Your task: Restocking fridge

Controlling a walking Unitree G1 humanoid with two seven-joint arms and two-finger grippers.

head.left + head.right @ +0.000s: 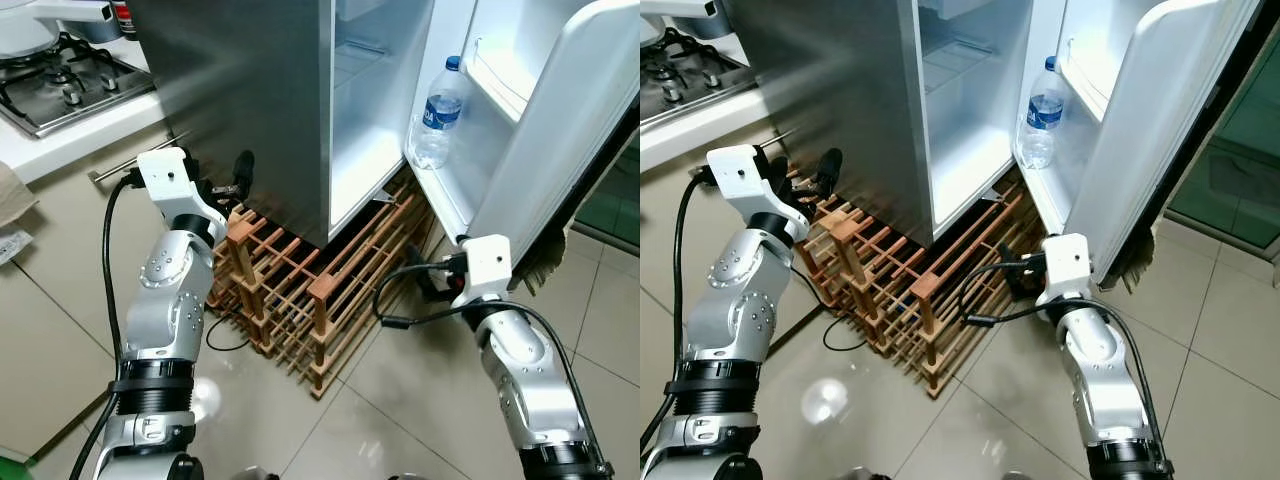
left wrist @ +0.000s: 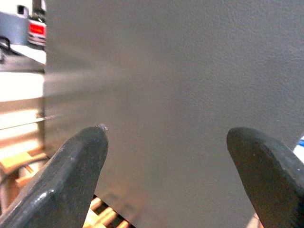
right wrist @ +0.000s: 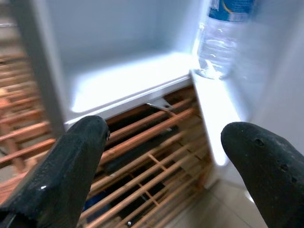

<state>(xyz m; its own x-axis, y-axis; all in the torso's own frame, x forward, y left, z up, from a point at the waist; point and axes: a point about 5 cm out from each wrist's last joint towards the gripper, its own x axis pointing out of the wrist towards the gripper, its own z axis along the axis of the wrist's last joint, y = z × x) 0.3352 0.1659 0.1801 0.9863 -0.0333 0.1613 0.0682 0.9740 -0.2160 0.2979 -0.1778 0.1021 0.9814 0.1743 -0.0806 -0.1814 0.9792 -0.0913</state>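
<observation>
The silver fridge (image 1: 250, 90) stands with its door (image 1: 560, 130) swung wide to the right, and its white lit interior (image 1: 375, 90) is bare. A clear water bottle (image 1: 438, 115) with a blue cap stands upright on the door's lowest shelf. My left gripper (image 1: 235, 182) is open and held up beside the fridge's grey side wall (image 2: 180, 71), with nothing in it. My right gripper (image 1: 437, 283) is open and empty, low by the bottom edge of the door. In its wrist view it faces the fridge floor, and the bottle (image 3: 223, 33) stands beyond its fingers.
A wooden slatted rack (image 1: 300, 290) lies on the tiled floor under and in front of the fridge. A gas hob (image 1: 60, 85) on a white counter is at the far left, with a metal drawer handle (image 1: 130, 160) below it. Cables hang from both wrists.
</observation>
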